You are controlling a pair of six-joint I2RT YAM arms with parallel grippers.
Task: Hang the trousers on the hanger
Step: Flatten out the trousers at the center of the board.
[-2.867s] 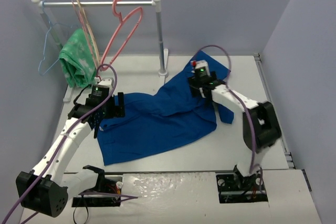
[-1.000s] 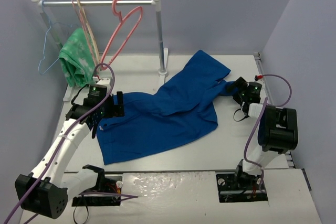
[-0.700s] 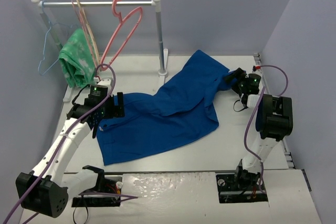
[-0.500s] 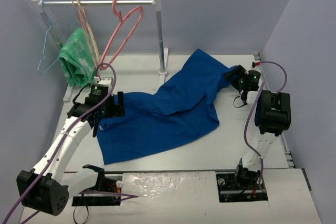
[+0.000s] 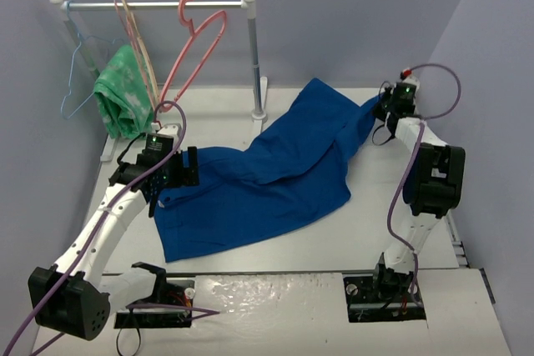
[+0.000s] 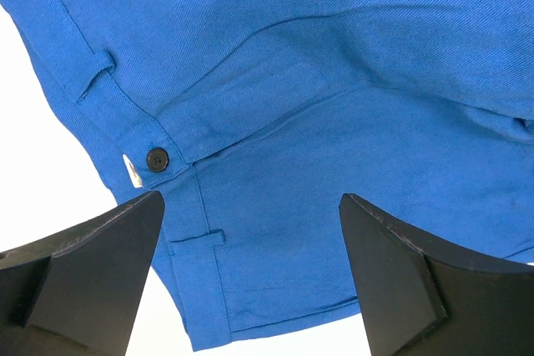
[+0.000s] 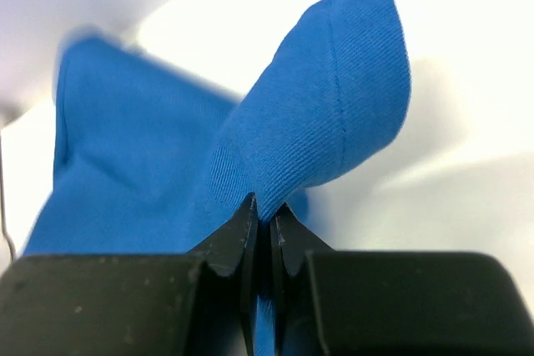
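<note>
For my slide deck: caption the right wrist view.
Right hand pinching a fold of royal-blue cloth trousers over a white table.

left end effector (image 6: pixel 250 199): jaws spread wide; pointing down | right end effector (image 7: pixel 265 214): jaws pinched together; arm stretched far

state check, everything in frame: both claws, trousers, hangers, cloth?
left claw: open, over the waist of the trousers
right claw: shut on a trousers edge
trousers: spread on table, unhung, one edge pinched
pink hanger: empty, hooked on rail
green cloth: hanging at rail's left end
wire hanger: hooked on rail
</note>
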